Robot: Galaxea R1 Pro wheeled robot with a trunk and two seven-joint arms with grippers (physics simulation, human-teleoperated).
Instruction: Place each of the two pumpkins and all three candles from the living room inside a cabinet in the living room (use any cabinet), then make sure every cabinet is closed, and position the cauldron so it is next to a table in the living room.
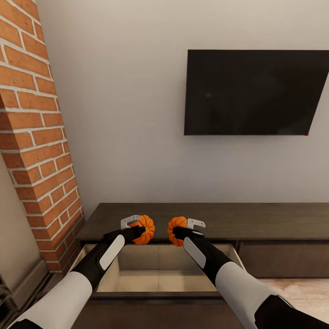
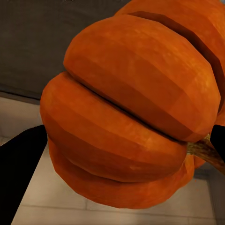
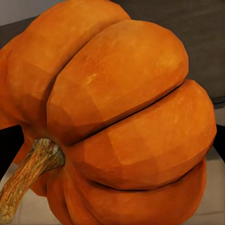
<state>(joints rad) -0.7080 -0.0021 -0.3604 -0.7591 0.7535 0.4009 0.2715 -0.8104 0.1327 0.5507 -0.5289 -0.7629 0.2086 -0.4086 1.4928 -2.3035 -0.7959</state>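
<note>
Two pumpkins hang side by side over the cabinet's [image 1: 237, 219] pulled-out drawer [image 1: 160, 274], near its back edge; the left pumpkin [image 1: 145, 228] is pinched in the left gripper [image 1: 137, 227], the right pumpkin [image 1: 176, 230] at its 3 o'clock in the right gripper [image 1: 185, 228]. A dark television [image 1: 253, 91] hangs on the wall at 1 o'clock; a brick column [image 1: 36, 137] rises at 10 o'clock.

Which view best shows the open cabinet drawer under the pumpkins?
The head view: the open drawer of the cabinet lies below both held pumpkins, its pale inside exposed. The left wrist view shows pale patches past its pumpkin; the right wrist view shows little.
</note>
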